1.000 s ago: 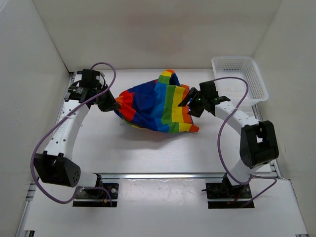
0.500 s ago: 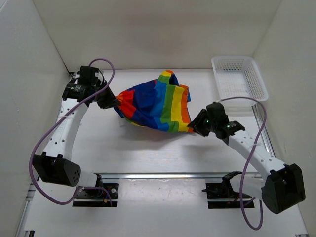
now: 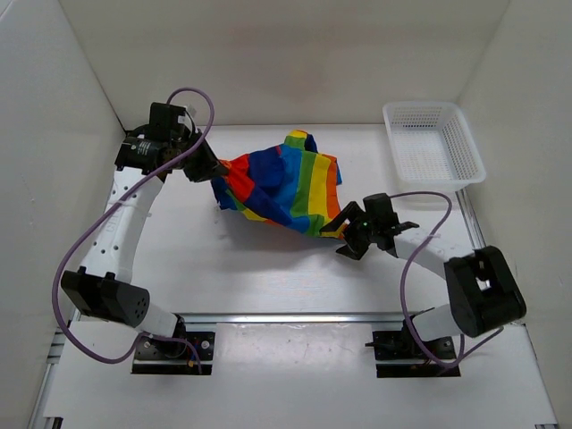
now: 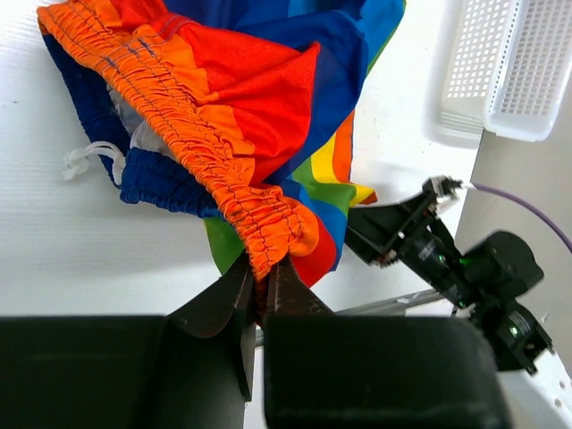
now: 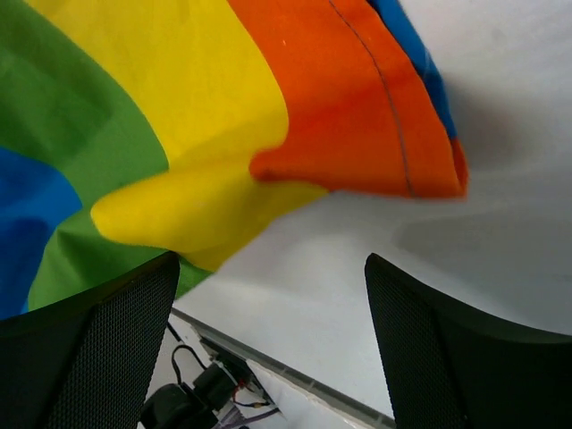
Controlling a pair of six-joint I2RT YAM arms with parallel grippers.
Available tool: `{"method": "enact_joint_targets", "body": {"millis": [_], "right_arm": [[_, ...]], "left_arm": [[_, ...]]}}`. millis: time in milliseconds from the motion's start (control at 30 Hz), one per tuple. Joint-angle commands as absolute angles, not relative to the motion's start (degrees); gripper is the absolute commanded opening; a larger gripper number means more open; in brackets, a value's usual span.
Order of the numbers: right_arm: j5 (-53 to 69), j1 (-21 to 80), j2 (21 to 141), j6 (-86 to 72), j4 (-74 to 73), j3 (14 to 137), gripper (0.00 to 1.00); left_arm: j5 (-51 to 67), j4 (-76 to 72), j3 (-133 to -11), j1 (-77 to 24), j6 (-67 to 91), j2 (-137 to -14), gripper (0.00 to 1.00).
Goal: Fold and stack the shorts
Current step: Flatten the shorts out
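Observation:
The rainbow-striped shorts (image 3: 281, 183) lie bunched on the table's middle, lifted at their left end. My left gripper (image 3: 214, 170) is shut on the orange elastic waistband (image 4: 259, 228); the wrist view shows the jaws (image 4: 262, 279) pinching the gathered fabric, with the shorts (image 4: 250, 98) hanging beyond. My right gripper (image 3: 346, 234) sits low at the shorts' near right corner. Its fingers stand wide open in the right wrist view (image 5: 271, 268), with bare table and the near rail between them. The orange and yellow hem (image 5: 357, 134) lies just past the fingertips, apart from them.
A white mesh basket (image 3: 472, 159) stands at the back right corner; its wall (image 4: 469, 80) also shows in the left wrist view. White walls enclose the table on three sides. Aluminium rails and both arm bases run along the near edge.
My right gripper left the shorts' right edge, swung nearer and lower to the near right corner, and opened wider. The left gripper rose back-right with the waistband, pulling the shorts along.

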State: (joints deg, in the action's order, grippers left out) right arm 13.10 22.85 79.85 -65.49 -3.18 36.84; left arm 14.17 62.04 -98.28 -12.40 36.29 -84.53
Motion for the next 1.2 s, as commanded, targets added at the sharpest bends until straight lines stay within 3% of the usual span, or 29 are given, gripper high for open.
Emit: {"method": "enact_joint_targets", "body": {"millis": [0, 67, 200, 333, 367, 600, 833, 967, 1100, 1167], "right_arm": [[15.56, 22.68, 84.18, -68.20, 5.27, 40.08, 0.89], [14.33, 23.20, 85.77, -68.20, 6.50, 41.48, 0.89], [10.21, 23.20, 87.45, -68.73, 7.38, 42.62, 0.78], [5.63, 23.73, 88.59, -68.03, 6.25, 45.52, 0.55], [4.93, 23.73, 89.46, -68.03, 5.72, 46.22, 0.43], [3.96, 24.87, 92.64, -67.24, 5.01, 48.25, 0.02], [-0.17, 24.87, 87.29, -62.32, -1.48, 48.86, 0.00], [-4.82, 24.35, 81.66, -57.06, -13.05, 51.93, 0.00], [-3.72, 18.65, 77.96, -49.34, -19.06, 58.25, 0.00], [0.07, 13.74, 80.58, -45.46, -21.08, 64.74, 0.00]], "left_arm": [[14.59, 61.87, -98.53, -13.01, 36.91, -83.67, 0.10], [14.59, 61.87, -98.53, -13.01, 36.91, -83.67, 0.10], [14.59, 61.87, -99.05, -13.01, 36.91, -83.14, 0.10], [14.06, 63.11, -99.66, -13.01, 36.91, -82.62, 0.10], [14.06, 63.71, -99.67, -13.01, 36.91, -82.62, 0.10], [13.01, 64.86, -101.60, -13.01, 36.91, -82.09, 0.10], [11.34, 65.39, -101.60, -13.01, 36.39, -82.09, 0.10], [10.11, 65.39, -100.47, -13.01, 36.39, -82.09, 0.10], [10.19, 63.55, -102.29, -10.30, 36.39, -85.76, 0.10], [11.95, 63.54, -109.48, -8.88, 35.77, -89.10, 0.10]]}}
